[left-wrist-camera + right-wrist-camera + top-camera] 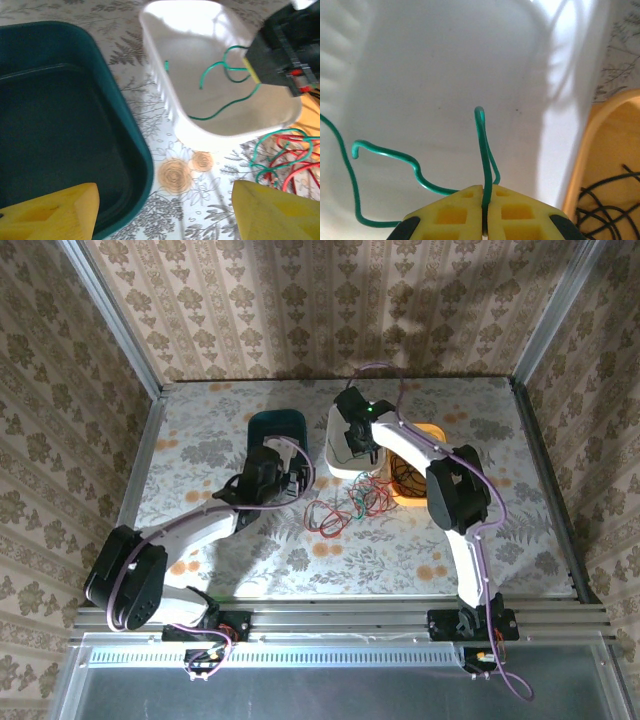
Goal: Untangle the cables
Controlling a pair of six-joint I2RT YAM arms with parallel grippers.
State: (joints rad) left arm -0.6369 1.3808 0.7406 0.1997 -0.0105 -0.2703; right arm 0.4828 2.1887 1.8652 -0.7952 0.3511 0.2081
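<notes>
Green cable [481, 150] pinched in the closed right gripper [484, 192], looping up just ahead of it above the white tray [445, 60]. We note the left gripper [165, 202] spread wide, holding nothing, with the red-and-green tangle [285, 157] just to its right. Our worry: the springy cable snags on release and lifts out with the gripper.

A robot lab's test cell — a booth dressed up as a home. Aluminium frame posts [117, 320] hold wallpaper panels [300, 300] beyond the left gripper [290, 455] and right gripper [352, 445]. A floral tabletop [500, 540] lies beneath them — in front, an extruded rail [340, 618] carries the arm bases [470, 623].
</notes>
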